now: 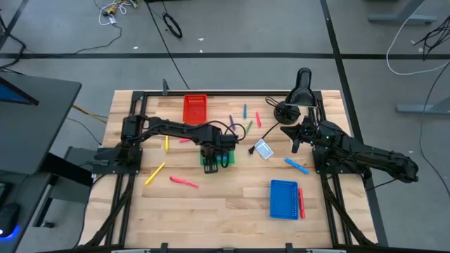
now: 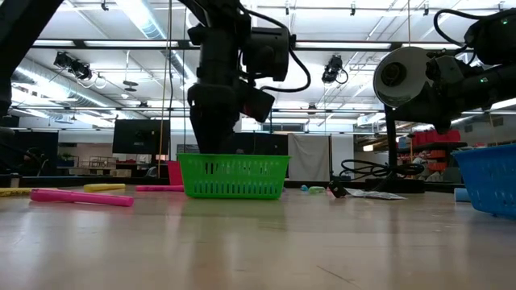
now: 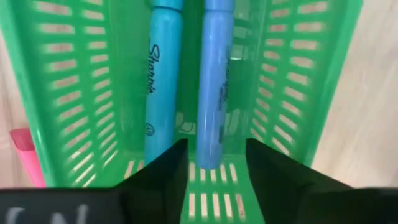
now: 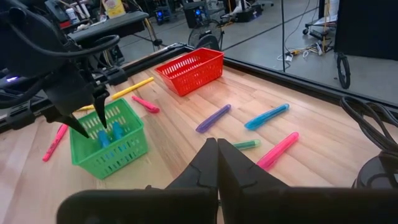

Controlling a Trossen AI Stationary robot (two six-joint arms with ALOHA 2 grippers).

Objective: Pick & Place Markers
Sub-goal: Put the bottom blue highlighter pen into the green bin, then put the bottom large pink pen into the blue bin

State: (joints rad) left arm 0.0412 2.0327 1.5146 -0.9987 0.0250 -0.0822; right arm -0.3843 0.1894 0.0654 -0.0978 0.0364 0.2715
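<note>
While the left claw [image 3: 211, 165] hangs inside the green tray [image 3: 74, 93], its fingers [image 3: 165, 171] stand parted and grip nothing. Two markers lie side by side on the tray floor just ahead of the fingertips: a teal marker [image 3: 163, 81] and a blue marker [image 3: 214, 81]. The blue one's end reaches into the gap between the fingers, but whether it touches them cannot be told. Just outside the tray wall beside the claw, a pink marker [image 3: 25, 155] lies on the bench [image 3: 373, 112].

In the high view the left claw [image 1: 214, 156] sits over the green tray [image 1: 211, 166] at mid-bench. Beyond it stands the red tray [image 1: 195, 108]. Loose markers lie around it: a yellow one [image 1: 155, 173] and a pink one [image 1: 184, 182] off to its outer side, others scattered towards the right arm.

The right claw [image 4: 217, 163] is clenched and holds nothing, hovering well apart from the green tray. Ahead of it lie a purple marker [image 4: 213, 117], a blue one [image 4: 267, 116] and a pink one [image 4: 278, 150]. The blue tray [image 1: 284, 199] sits near the right arm.
</note>
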